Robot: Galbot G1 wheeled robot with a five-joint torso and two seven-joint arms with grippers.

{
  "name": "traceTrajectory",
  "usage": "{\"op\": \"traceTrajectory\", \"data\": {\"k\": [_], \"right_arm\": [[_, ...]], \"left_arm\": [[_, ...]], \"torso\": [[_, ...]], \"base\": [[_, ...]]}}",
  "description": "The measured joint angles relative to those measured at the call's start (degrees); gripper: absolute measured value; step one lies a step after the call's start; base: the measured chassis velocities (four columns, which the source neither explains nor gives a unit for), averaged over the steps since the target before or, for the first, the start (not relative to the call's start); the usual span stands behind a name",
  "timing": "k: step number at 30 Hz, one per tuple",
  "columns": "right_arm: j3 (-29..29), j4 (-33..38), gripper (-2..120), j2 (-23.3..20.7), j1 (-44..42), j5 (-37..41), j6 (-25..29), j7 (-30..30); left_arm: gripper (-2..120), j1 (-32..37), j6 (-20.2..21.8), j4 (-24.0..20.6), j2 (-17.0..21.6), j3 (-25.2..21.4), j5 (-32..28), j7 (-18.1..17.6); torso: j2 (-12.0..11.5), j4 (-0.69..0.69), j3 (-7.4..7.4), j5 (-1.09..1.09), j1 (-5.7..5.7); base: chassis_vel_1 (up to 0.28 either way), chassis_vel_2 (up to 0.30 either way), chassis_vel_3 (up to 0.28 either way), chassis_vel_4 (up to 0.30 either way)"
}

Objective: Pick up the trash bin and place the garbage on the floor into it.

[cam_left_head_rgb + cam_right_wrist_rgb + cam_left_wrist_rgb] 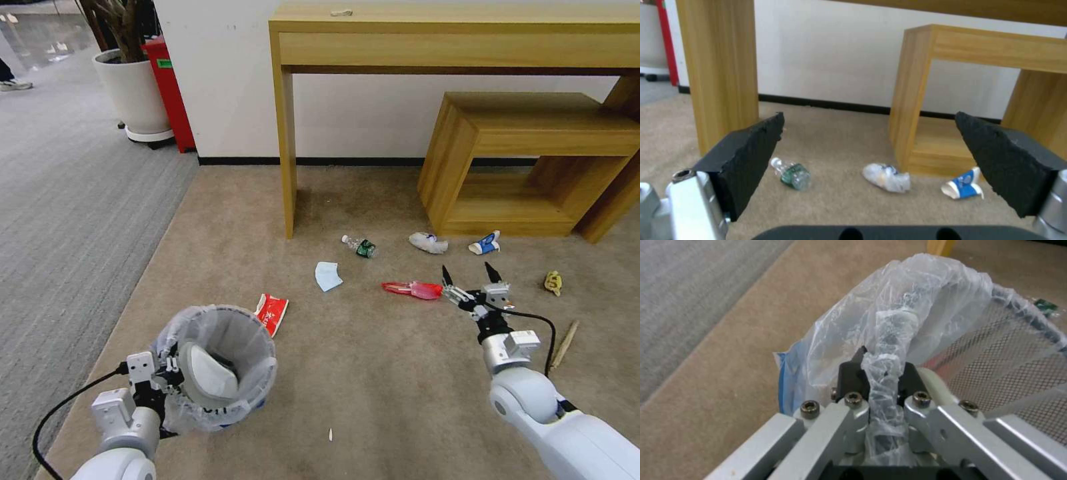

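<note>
The trash bin [223,363], a dark mesh bin lined with a translucent bag, hangs at lower left with a white slipper [208,377] inside. My left gripper [168,373] is shut on its bag-covered rim [884,371]. My right gripper [469,274] stands open well above the floor [373,380], beside a red-pink wrapper [413,289]. Scattered garbage: a blue mask [328,275], a red wrapper [272,313], a small bottle [360,247] [793,173], a crumpled white bag [428,243] [887,176], a blue-white carton [485,244] [965,186], a yellow scrap [553,283], a wooden stick [563,345].
A tall wooden desk [287,133] and a low wooden stool [533,133] stand against the white wall behind the litter. A white planter [133,93] and a red box [170,87] sit at far left by the grey ribbed carpet [67,200].
</note>
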Motion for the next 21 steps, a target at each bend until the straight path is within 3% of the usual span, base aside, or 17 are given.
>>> {"op": "traceTrajectory", "data": {"k": [14,21], "right_arm": [[-0.31,-1.10,98,-0.08,-0.42,-0.25,0.68,0.05],[-1.43,-1.01,98,-0.96,-0.11,-0.06,0.22,0.00]], "left_arm": [[4,-0.17,-1.36,-0.36,-0.47,-0.36,-2.02,0.32],[4,-1.93,-0.71,-0.96,-0.56,-2.00,-7.79,-2.05]], "torso": [[0.00,0.01,0.00,0.00,0.00],[0.00,0.00,0.00,-0.01,0.00]], "base": [[0.000,0.000,0.000,0.000],[0.000,0.000,0.000,0.000]]}}
